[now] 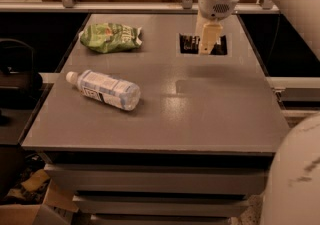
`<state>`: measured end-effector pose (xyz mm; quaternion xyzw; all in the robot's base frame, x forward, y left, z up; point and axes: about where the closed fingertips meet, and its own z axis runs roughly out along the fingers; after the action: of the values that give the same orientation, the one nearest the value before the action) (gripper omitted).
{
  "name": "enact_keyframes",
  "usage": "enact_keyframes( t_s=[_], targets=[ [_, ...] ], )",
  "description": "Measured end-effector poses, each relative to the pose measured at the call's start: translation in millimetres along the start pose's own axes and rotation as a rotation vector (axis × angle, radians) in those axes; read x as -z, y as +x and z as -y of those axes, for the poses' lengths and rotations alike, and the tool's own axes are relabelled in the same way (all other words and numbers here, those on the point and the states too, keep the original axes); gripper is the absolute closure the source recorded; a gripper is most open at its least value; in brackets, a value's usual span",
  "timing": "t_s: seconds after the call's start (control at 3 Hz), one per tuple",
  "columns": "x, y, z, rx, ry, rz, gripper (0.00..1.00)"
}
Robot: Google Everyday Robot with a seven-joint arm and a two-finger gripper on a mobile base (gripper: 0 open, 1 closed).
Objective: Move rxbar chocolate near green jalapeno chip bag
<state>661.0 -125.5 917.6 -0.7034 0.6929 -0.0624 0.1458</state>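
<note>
Grey, flat-topped table point(200, 119) carrying two items, a third held above it. Far left: wrinkled green jalapeno chip bag point(111, 37). Left, nearer the front edge: clear plastic water bottle point(105, 89) lying on its side, white cap pointing left. Far right: black-wrapped flat rxbar chocolate point(188, 43), well apart from the bag. Pale gripper point(206, 49) directly over the bar.
</note>
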Motion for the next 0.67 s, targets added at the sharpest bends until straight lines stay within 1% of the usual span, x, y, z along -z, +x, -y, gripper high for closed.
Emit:
enact_keyframes(
  t_s=[0.33,0.67],
  targets=[
    [4.0,-37.9,12.5,0.103,0.025,0.022,1.00],
    [-5.7,-82.4,23.1,0.203,0.018,0.054,1.00]
  ],
)
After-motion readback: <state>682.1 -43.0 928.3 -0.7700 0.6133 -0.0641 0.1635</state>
